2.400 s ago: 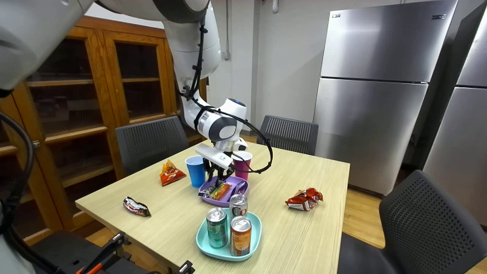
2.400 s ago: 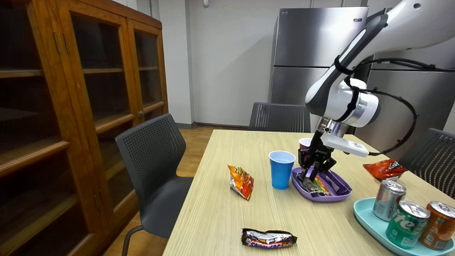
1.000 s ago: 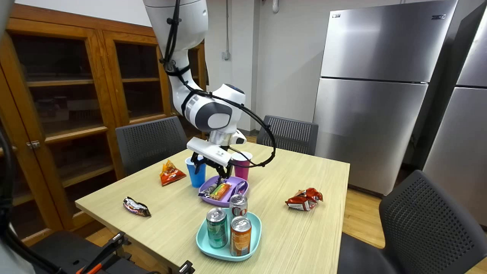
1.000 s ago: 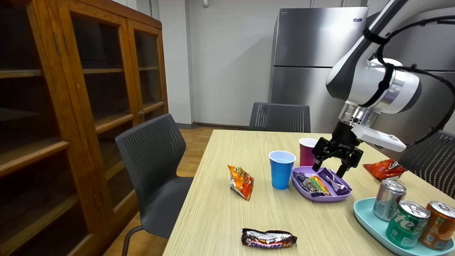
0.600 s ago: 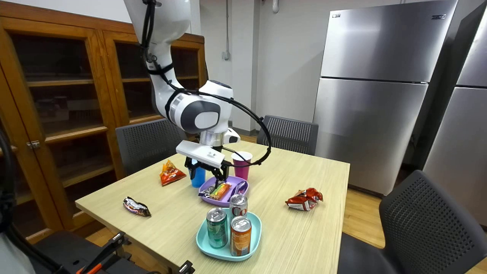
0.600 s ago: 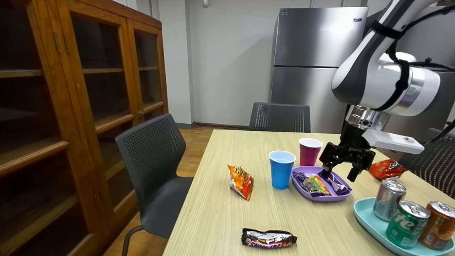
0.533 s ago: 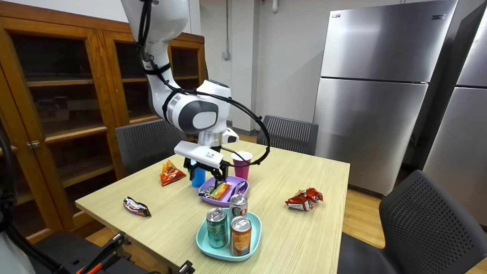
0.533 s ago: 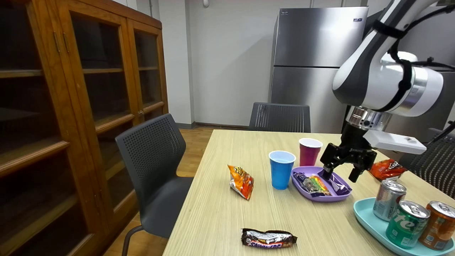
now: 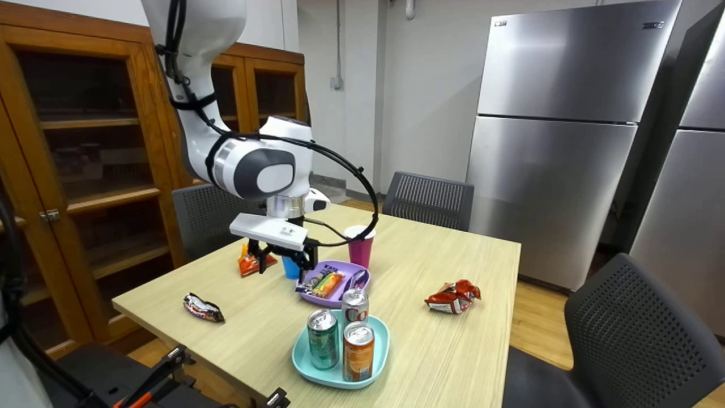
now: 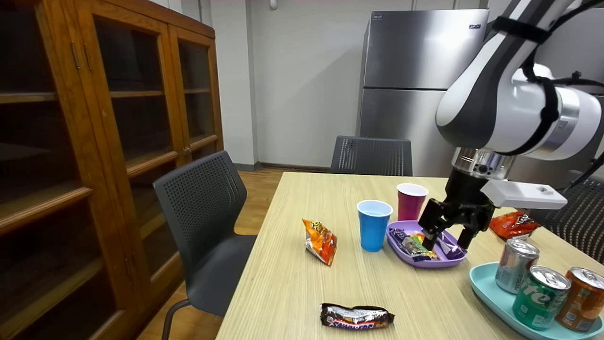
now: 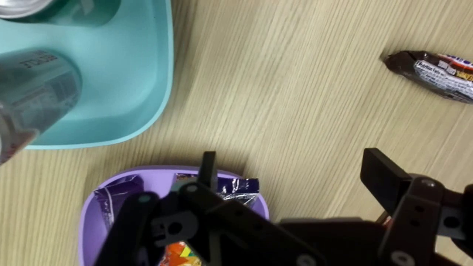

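While the gripper [image 11: 290,157] gapes, it clears the purple tray's rim [image 11: 159,168].

The white arm [image 10: 521,113] has dark grey panels [image 10: 483,106], black straps [image 10: 521,30], a looping black cable [image 9: 361,171], a silver collar [image 10: 483,163] and a white bar [image 10: 524,194]; its black hand [image 11: 290,162] shows round screws [image 11: 428,183].
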Action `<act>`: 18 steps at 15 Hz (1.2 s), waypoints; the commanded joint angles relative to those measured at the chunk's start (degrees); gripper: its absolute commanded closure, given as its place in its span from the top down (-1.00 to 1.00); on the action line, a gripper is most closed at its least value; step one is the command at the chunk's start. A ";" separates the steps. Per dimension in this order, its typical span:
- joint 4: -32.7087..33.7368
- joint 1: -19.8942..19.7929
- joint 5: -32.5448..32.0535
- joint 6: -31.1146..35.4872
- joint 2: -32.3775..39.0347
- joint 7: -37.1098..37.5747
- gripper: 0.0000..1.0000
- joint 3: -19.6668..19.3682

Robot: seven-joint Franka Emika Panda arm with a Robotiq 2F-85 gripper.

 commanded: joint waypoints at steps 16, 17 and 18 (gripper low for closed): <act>-2.73 3.53 -18.24 1.09 0.17 -16.07 1.00 5.59; -2.54 4.15 -18.93 1.17 0.39 -16.68 1.00 5.50; -2.42 4.17 -18.81 1.51 0.76 -17.96 1.00 5.82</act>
